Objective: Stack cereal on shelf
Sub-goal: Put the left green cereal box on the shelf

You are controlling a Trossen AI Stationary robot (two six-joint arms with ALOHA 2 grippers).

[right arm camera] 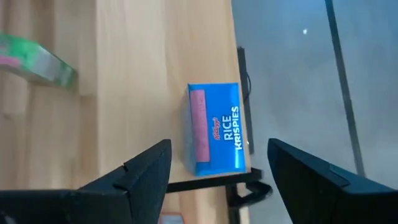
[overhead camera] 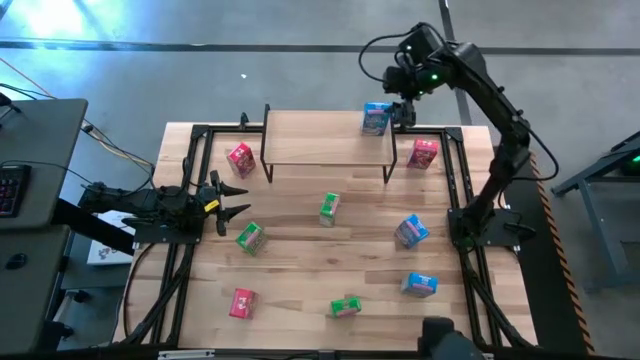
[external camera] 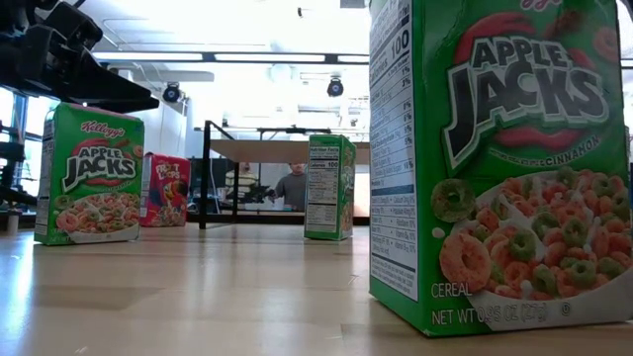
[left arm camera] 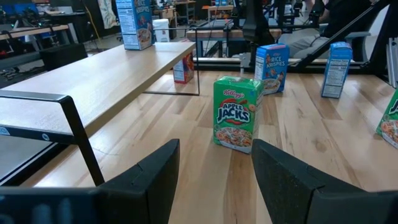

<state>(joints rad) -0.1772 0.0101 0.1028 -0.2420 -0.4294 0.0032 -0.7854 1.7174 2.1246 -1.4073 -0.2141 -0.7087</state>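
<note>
One glossy blue box (overhead camera: 376, 118) tops the pale wooden shelf (overhead camera: 320, 138).

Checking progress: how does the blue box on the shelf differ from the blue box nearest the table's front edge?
The blue box on the shelf sits on the shelf, under the open right gripper. The front blue box rests on the tabletop, away from both grippers. Both are blue cereal boxes.

The high view looked straight down on the counter (overhead camera: 330, 260); the low view sat level at its surface, both sharing the shelf (overhead camera: 325, 140).
</note>
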